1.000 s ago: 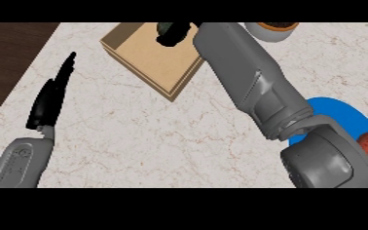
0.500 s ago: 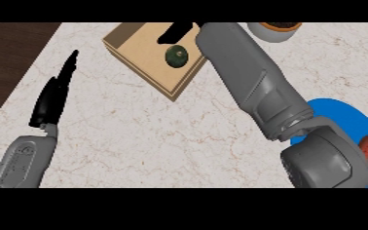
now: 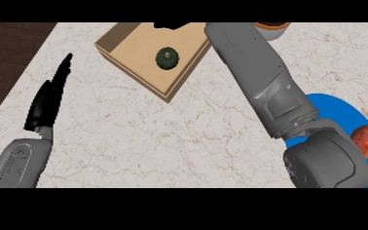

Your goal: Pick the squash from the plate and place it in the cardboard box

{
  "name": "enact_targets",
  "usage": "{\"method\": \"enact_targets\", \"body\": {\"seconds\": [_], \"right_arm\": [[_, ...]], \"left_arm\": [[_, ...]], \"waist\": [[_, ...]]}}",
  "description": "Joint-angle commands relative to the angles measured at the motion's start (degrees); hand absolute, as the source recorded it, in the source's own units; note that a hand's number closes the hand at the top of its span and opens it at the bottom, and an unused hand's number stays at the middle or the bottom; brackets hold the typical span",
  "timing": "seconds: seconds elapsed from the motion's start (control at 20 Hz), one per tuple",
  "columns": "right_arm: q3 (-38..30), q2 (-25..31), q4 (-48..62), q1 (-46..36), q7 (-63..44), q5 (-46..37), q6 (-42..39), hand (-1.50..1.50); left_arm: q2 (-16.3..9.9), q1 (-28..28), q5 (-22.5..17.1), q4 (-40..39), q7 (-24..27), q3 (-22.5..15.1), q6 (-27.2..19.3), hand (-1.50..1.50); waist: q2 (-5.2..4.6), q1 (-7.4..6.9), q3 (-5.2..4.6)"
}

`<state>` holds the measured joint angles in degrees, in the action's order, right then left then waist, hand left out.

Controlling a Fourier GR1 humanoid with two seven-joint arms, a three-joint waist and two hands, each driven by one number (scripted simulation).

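squash (image 3: 167, 58) lies in cardboard box (image 3: 137, 73) | right hand (image 3: 171, 25) barely visible at top, fingers unreadable | left hand (image 3: 47, 100) rests flat, fingers straight | your risk: withdrawing forearm clips box wall, shifting it

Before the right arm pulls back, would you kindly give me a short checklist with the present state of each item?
1. squash lies inside the cardboard box: ok.
2. Squash free of the right hand: ok, the two are apart.
3. Right hand's fingers open: cannot tell, mostly cut off at the top.
4. Left hand away from the box: ok, open at the view's left.
5. Blue plate holds no squash: cannot tell, the forearm covers part of it.
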<state>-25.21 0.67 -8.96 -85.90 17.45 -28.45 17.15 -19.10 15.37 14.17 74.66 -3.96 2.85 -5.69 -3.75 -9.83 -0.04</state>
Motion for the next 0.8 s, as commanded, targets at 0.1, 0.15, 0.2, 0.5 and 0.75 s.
{"method": "enact_targets", "body": {"seconds": [0.1, 0.15, 0.2, 0.5, 0.75], "right_arm": [[-4.2, 3.5, -1.2, 2.8, 4.9, 4.1, -3.2, -1.50], [-4.2, 4.8, -0.8, 2.5, 4.1, 4.0, -4.1, -1.50], [-4.4, 6.3, -0.6, 3.0, 4.0, 4.1, -4.7, -1.50], [-4.2, 13.6, 0.1, 7.6, 7.9, 3.7, -11.7, -1.50], [-3.5, 18.6, 0.6, 8.5, 8.8, 3.0, -17.1, -1.50]], "left_arm": [[-0.1, -0.8, -0.1, -0.6, 0.2, 1.0, -0.8, 0.00], [0.5, -1.4, 0.1, -0.8, 0.4, 1.0, -1.5, 0.00], [-1.1, -1.8, -0.6, 0.2, 0.5, 1.6, 0.0, 0.00], [-1.0, -1.9, -0.7, 0.4, -0.2, 2.2, -0.5, 0.00], [-1.7, -2.7, -1.7, 0.7, 0.4, 3.1, 0.5, 0.00]], "waist": [[0.20, 1.90, 0.04], [0.12, 1.78, 0.01], [0.58, 2.05, 0.04], [0.70, 3.55, 0.12], [0.90, 3.59, 0.12]]}}
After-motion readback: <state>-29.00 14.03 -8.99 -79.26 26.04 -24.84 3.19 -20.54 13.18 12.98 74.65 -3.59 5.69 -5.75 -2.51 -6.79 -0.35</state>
